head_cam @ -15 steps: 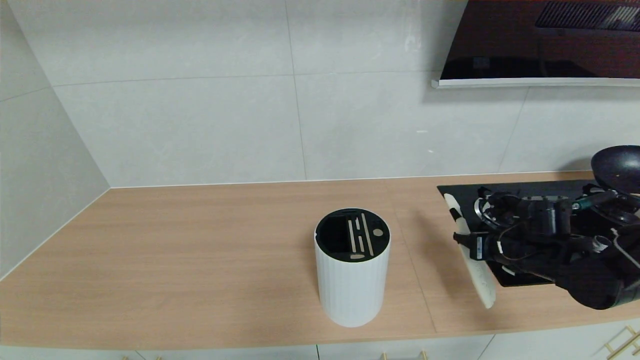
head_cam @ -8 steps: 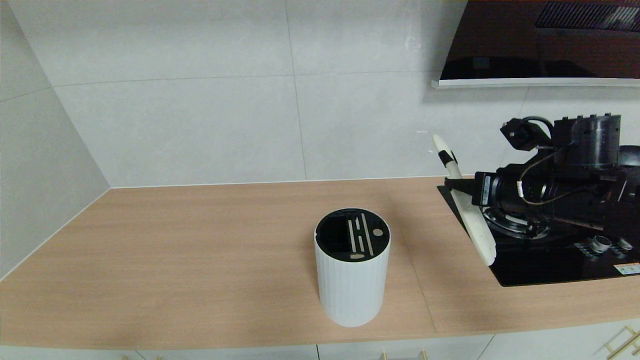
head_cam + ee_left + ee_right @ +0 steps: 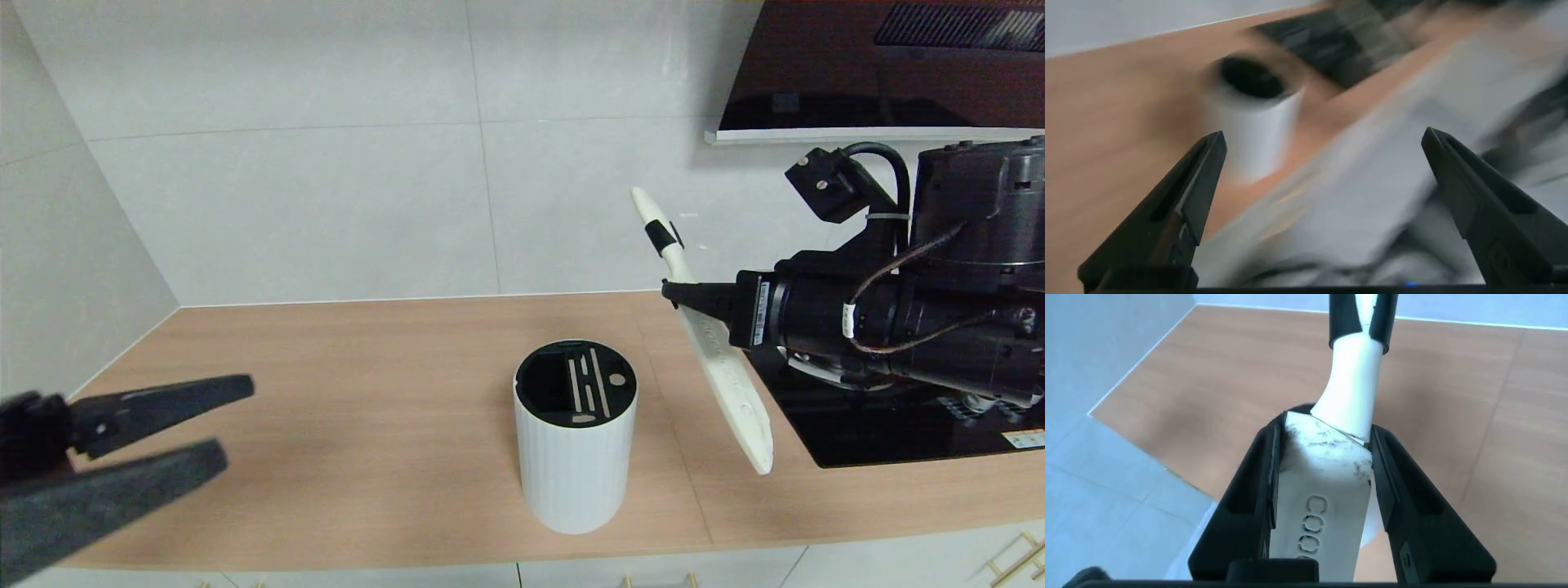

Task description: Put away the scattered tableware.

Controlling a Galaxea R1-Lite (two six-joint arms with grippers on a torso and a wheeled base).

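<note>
Currently the right gripper (image 3: pixel 682 296) is clamped on the knife (image 3: pixel 722 376) near where handle meets blade. It holds the knife in the air just right of the holder (image 3: pixel 575 445), blade slanting down and nearward. The left gripper (image 3: pixel 233 418) hangs with fingers apart over the near left of the bench (image 3: pixel 351 384). The likely risk: the slots are narrow and the blade is tilted, so it could strike the holder's top, topple it, or twist in the grip
</note>
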